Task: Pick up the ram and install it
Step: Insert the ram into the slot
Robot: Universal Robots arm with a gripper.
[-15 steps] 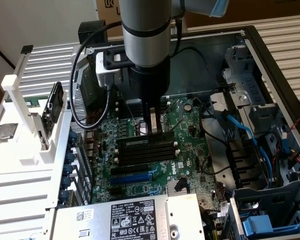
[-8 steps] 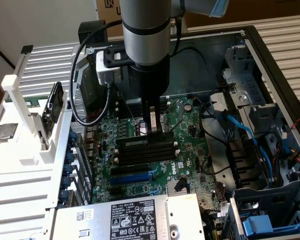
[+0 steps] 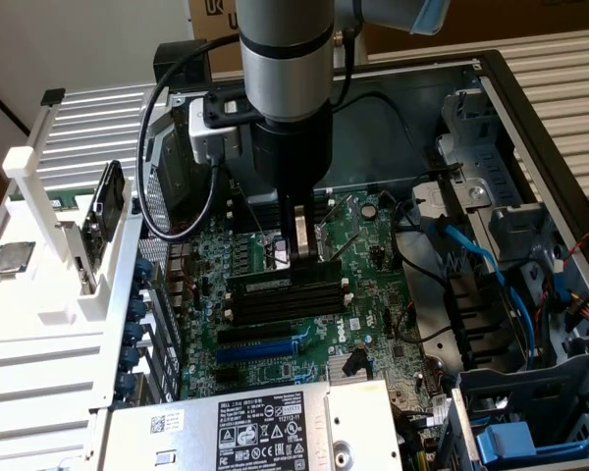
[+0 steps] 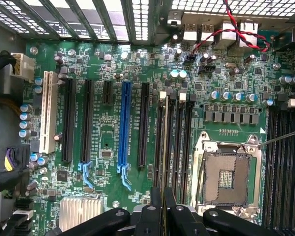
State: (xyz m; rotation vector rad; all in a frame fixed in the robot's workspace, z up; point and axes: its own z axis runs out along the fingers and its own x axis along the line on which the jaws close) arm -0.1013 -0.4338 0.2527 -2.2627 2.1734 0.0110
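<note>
End effector [image 3: 300,253] closed, pointing down

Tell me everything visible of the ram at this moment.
The ram shows edge-on in the wrist view: a long, thin, flat stick, pale along its top edge. It stands on edge, clamped in the gripper, parallel to the black memory slots and in line with one of them. Whether it is seated cannot be told.

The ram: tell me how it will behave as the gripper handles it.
Probably stiff: the ram shows as a straight thin edge out from the gripper. Likely light, being so thin. Possibly fragile: so thin a board, if pressed askew over the memory slots, might flex or crack.
</note>
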